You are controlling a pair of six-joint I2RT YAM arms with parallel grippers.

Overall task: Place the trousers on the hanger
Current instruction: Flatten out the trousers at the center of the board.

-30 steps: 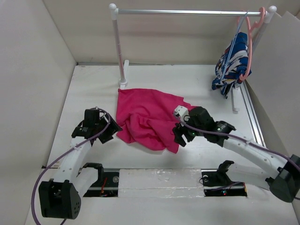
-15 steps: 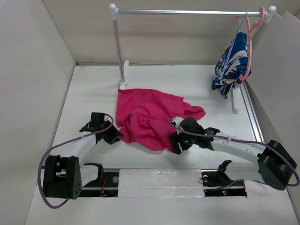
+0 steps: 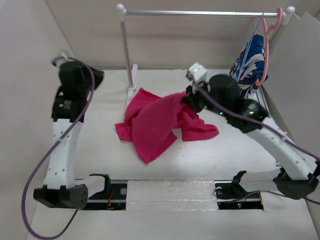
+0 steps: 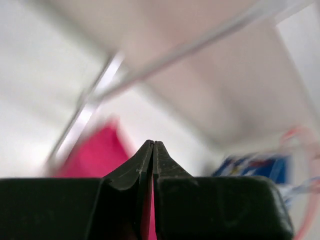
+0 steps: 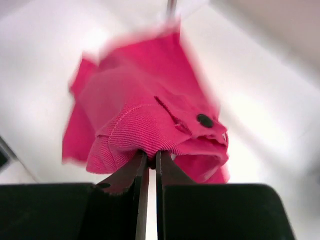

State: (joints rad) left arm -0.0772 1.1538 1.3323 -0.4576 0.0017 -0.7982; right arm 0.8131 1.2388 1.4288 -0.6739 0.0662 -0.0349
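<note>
Pinching trousers (image 3: 155, 120) in right claw (image 5: 150, 156), nearly closed, up at centre frame — rest trailing onto worktop (image 3: 100, 150). Carrying nothing in left claw (image 4: 153, 145) — fully closed, upper left.

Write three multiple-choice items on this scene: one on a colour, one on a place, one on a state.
1. What colour are the trousers?
A. Green. B. Black. C. Magenta-pink.
2. Where is the light-blue hanger?
A. Hooked on the rail, by the blue-and-white garment. B. Lying flat, off the rail. C. Tucked inside the trousers.
3. What state is the right end effector in?
A. Wide open. B. Shut on the trousers. C. Shut with nothing in it.

Answers:
1 C: the cloth is bright pink in the top and right wrist views.
2 A: its hook sits over the rail beside the salmon-pink hanger.
3 B: the right wrist view shows a fold pinched between its closed jaws.
</note>
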